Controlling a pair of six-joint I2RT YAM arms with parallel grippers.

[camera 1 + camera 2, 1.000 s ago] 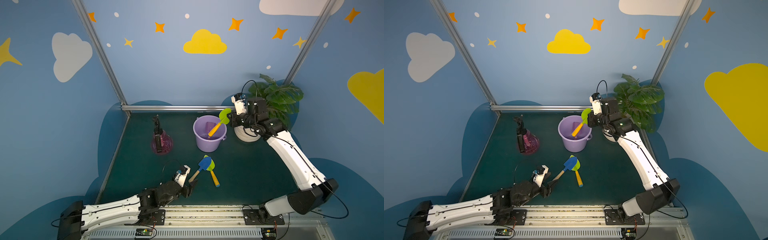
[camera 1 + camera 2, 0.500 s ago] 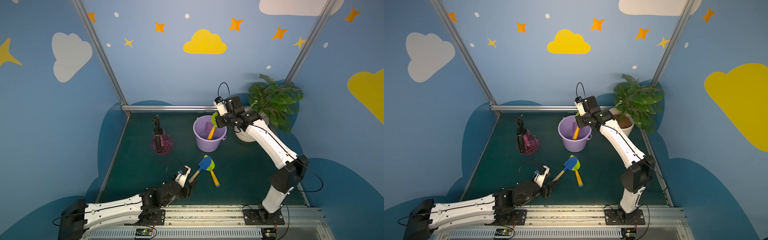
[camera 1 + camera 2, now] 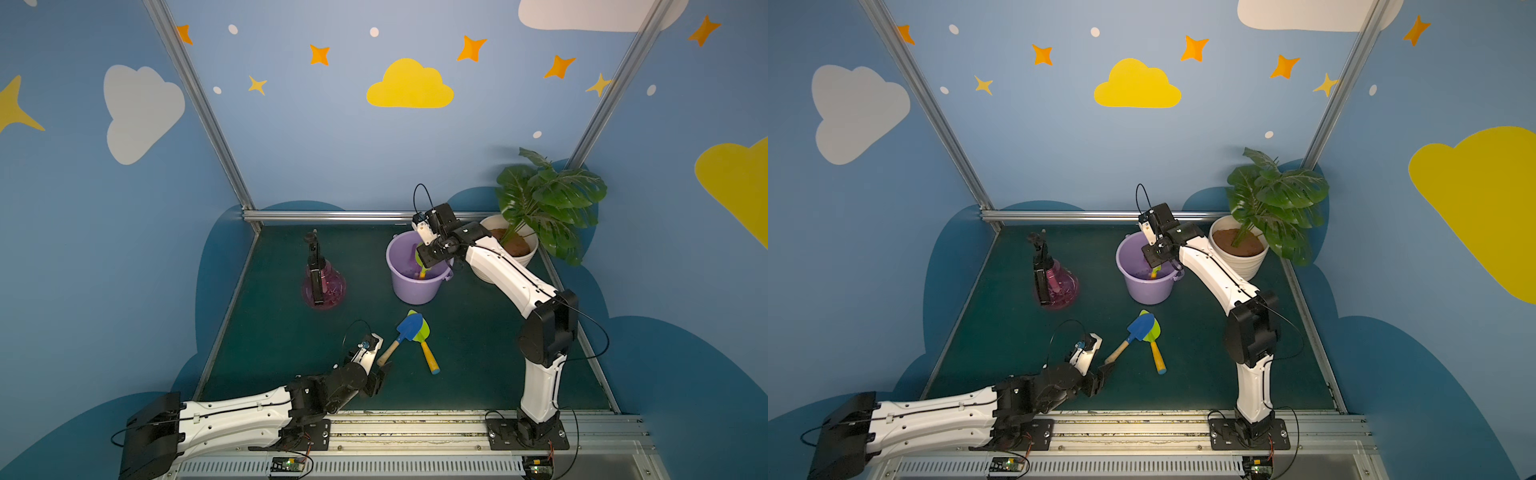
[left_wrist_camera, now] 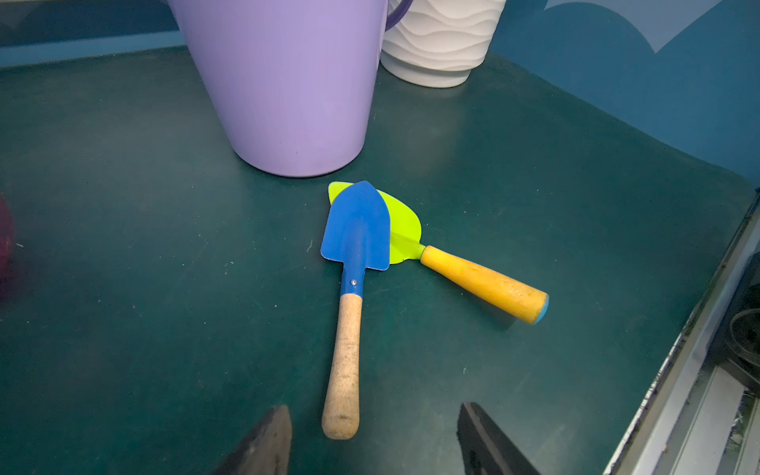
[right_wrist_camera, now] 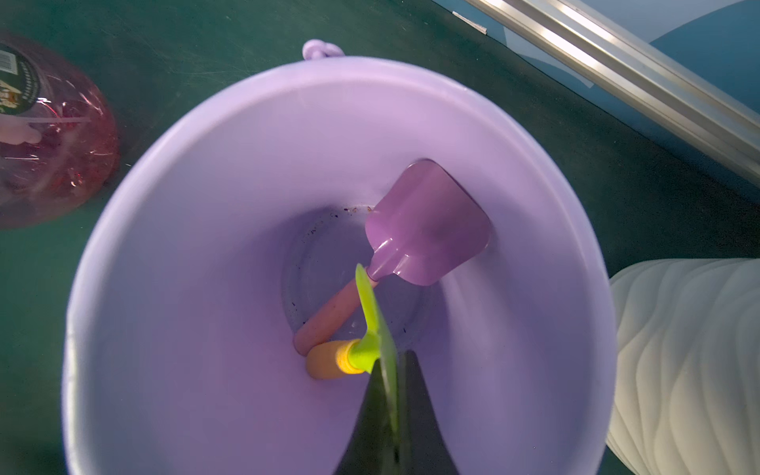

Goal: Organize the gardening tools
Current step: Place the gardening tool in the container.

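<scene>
Blue spade [image 4: 349,312] points its wooden handle at the open left jaws; right jaws pinch a green trowel [image 5: 376,329] inside the lilac bucket [image 5: 205,205].

Smooth plastic bucket [image 5: 205,246]; bare-wood spade handle [image 4: 344,362].

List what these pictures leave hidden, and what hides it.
1. Loose green trowel: blade partly under blue spade, left wrist view.
2. Spray bottle: cut by the edge, right wrist view.
3. Held trowel: blade end hidden inside right gripper, right wrist view.
</scene>
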